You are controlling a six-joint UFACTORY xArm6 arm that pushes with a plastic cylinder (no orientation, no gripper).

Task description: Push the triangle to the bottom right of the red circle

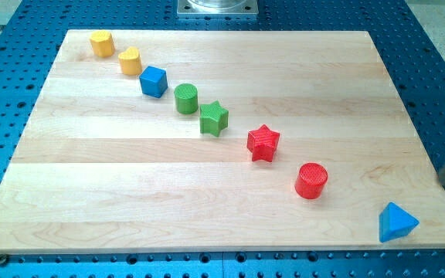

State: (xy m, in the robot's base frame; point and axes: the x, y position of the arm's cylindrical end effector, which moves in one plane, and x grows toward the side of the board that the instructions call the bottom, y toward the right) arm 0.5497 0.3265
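Camera view shows the wooden board (pixel 207 162) largest; the blue triangle (pixel 397 223) already sits lower right of the red circle (pixel 311 180), seemingly where wanted; my gripper is a grey blur at the right edge, pointing straight down, its state untellable.

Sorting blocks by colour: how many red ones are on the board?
2: the red star mid-board, and the red circle toward its bottom right. None seem hidden.

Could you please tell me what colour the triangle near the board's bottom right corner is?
Blue: the blue triangular block, seen clearly in the camera view.
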